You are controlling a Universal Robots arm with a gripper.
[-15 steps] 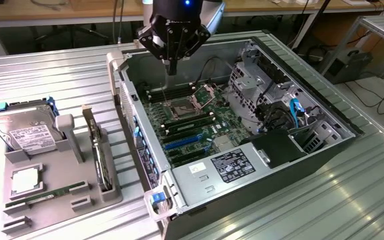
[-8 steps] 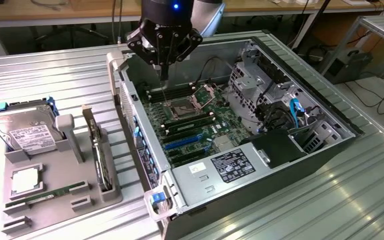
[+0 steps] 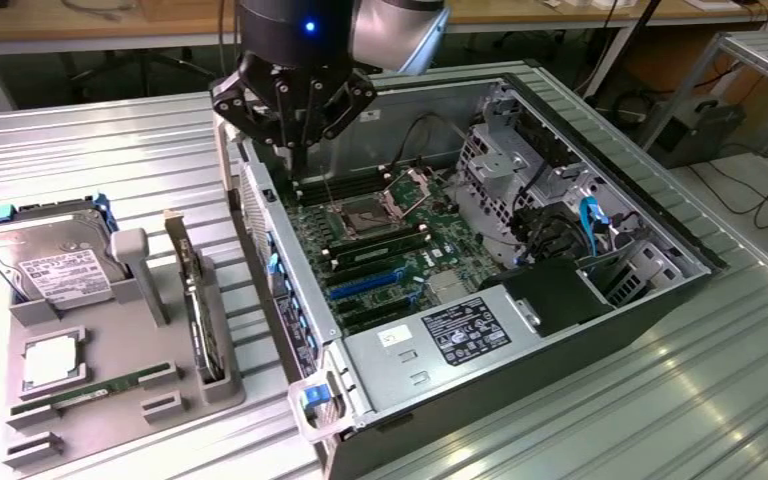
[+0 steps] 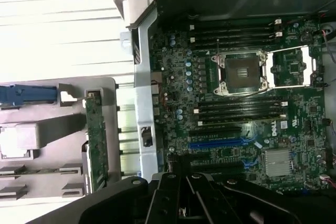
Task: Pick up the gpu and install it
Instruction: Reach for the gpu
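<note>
Gripper [image 4: 181,184], claw pressed together, empty, hovers over motherboard [image 3: 384,240]; gpu [image 3: 199,300] upright in tray [image 3: 111,350] at its seven o'clock, exterior view. Best: spread claw, square to card's edge.

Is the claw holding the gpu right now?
No, the gpu stands on edge in the gray holder beside the computer case, while the claw hangs apart from it above the case.
</note>
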